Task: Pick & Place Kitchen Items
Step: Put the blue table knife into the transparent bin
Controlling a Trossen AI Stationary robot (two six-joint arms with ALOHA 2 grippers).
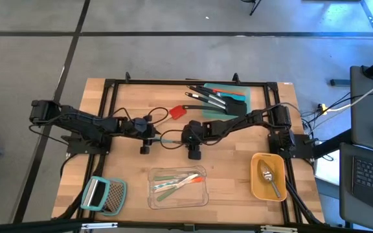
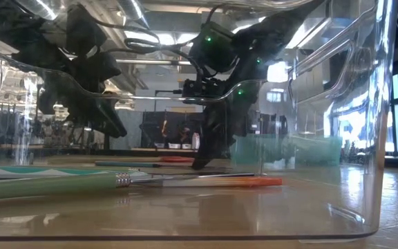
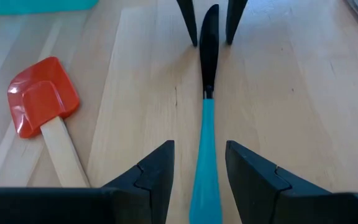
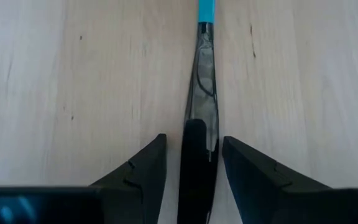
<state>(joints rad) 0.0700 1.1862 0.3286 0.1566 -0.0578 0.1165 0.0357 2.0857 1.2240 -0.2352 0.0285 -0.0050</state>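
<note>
A slim tool with a teal handle (image 3: 205, 162) and a black end (image 4: 199, 162) lies flat on the wooden table, between both arms at mid-table (image 1: 171, 138). My left gripper (image 3: 199, 149) is open, its fingers on either side of the teal handle. My right gripper (image 4: 194, 143) is open and faces it, fingers on either side of the black end (image 3: 209, 37). I see no finger touching the tool. A wooden-handled red spatula (image 3: 41, 102) lies beside it. Black spatulas with steel handles (image 1: 214, 98) rest on the teal container. Slim tools (image 1: 177, 183) lie in the clear container, and a silver spoon (image 1: 268, 175) in the yellow one.
The teal container (image 1: 228, 96) sits at the far edge, the clear container (image 1: 177, 188) at the near edge, and the yellow container (image 1: 269, 176) at near right. The flat metal grater with a teal handle (image 1: 105, 194) lies at near left. Black frame rails (image 1: 112, 97) border the table.
</note>
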